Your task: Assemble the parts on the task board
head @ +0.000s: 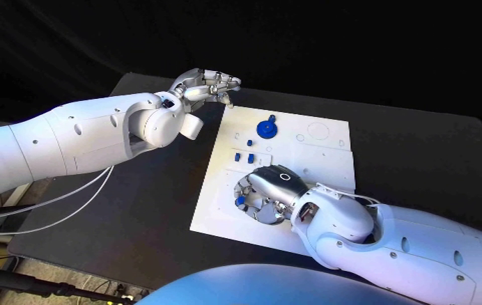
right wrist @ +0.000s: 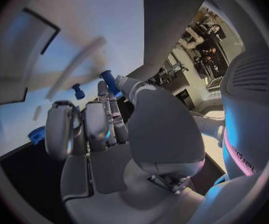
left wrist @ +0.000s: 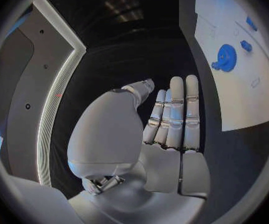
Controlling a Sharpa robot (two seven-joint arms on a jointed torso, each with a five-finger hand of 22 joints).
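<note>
Arms: glossy white shells, rounded and thick, with small dark round recesses (screw holes, by the look) dotted along them.
Left arm (head: pixel 90 138): a bulbous white wrist joint; thin white cables loop beneath it.
Left hand (head: pixel 204 85): silver metal fingers in segments, with a smooth grey-white palm cover.
Right hand (head: pixel 269 192): silver, with a dark glossy back plate bearing a small white ring mark.
Right arm (head: pixel 402 246): white shell with thin cables at the wrist.

1 task board (head: pixel 322 159), 1 round blue disc part (head: pixel 266 128), 4 small blue pegs (head: pixel 250 158), 2 robot hands (head: pixel 206 85)
</note>
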